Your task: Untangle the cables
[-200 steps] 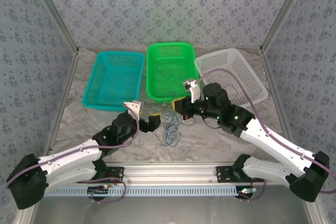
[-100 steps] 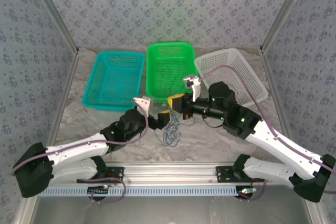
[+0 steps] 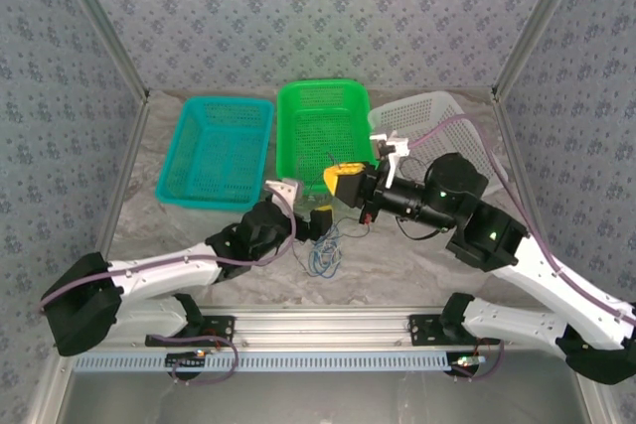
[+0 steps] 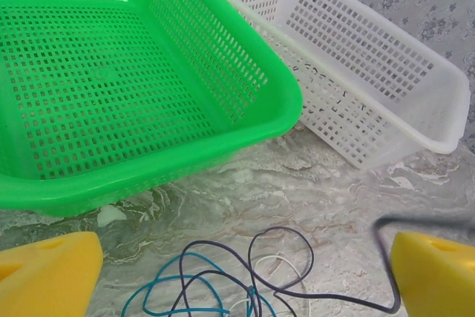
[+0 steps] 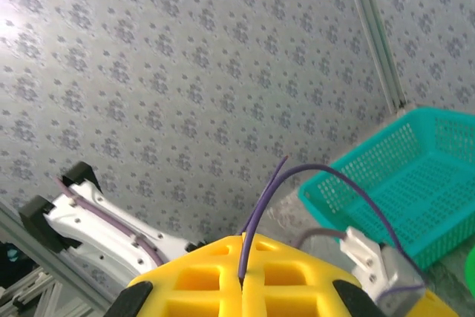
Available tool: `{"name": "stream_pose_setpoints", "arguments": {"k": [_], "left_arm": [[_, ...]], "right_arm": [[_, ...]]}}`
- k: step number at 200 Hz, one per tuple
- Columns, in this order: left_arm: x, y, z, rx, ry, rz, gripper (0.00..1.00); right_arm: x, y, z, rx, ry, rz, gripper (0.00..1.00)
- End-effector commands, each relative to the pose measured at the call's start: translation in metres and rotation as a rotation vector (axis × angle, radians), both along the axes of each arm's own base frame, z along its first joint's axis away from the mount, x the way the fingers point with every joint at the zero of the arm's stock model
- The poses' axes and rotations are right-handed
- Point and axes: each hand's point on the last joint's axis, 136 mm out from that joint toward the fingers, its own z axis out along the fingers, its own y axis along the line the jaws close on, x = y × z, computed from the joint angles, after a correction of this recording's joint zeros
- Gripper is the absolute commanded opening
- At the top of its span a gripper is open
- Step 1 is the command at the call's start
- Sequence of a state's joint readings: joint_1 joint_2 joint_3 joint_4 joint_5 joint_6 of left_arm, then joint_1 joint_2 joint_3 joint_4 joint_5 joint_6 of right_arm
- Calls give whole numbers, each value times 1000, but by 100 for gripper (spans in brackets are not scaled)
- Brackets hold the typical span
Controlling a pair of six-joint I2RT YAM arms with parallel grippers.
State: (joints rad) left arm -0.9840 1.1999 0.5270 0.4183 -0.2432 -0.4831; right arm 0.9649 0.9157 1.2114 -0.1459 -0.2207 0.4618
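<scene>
The cables [image 3: 323, 250] lie as a loose tangle of blue, dark purple and cream loops on the marble table, in front of the green basket [image 3: 320, 136]. In the left wrist view, blue loops [image 4: 185, 287], a dark purple loop [image 4: 286, 235] and a cream strand [image 4: 278, 261] lie between my yellow fingers. My left gripper [image 3: 318, 221] [image 4: 245, 276] hangs open just over the tangle. My right gripper [image 3: 343, 181] [image 5: 243, 283] is raised near the green basket's front rim, shut on a dark purple cable [image 5: 256, 228] that sticks out between its pads.
A teal basket [image 3: 214, 151] [image 5: 415, 183] stands back left, the green basket [image 4: 111, 87] in the middle, and a white basket [image 3: 447, 141] [image 4: 356, 57] at the back right. The left arm [image 5: 111, 220] lies low across the table. Patterned walls enclose the workspace.
My right gripper lifted, carrying the purple cable. My left gripper slid right, up to the tangle.
</scene>
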Motion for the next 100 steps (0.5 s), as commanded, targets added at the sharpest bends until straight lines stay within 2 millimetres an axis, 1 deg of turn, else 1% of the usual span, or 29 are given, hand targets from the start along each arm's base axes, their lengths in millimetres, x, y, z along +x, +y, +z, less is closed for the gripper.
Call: {"name": "stream_pose_setpoints", "arguments": {"k": [1,36,47,60,71,79,100], "left_arm": [[7,-13,26,-64,-42,1,99],[11,-27,23,-40,-43,-28,99],[12,-33,19,-29,-38,-37,99],[15,-38,15,-21,-33,-41,99],[18,-43,13,-11,-34,-50,96],[19,-46,12,-2,-36,-53,91],[23,-53,11,23,-42,-65,84]], "right_arm": [[-13,-10,43,76,-94,12,0],[-24,-24,80,111,-178,13,0],[-28,-26,89,123,-194,21,0],[-29,-25,94,118,-194,31,0],[-29,-24,96,109,-197,37,0],[-30,-24,99,105,-202,38,0],[-27,-30,106,79,-224,3,0]]}}
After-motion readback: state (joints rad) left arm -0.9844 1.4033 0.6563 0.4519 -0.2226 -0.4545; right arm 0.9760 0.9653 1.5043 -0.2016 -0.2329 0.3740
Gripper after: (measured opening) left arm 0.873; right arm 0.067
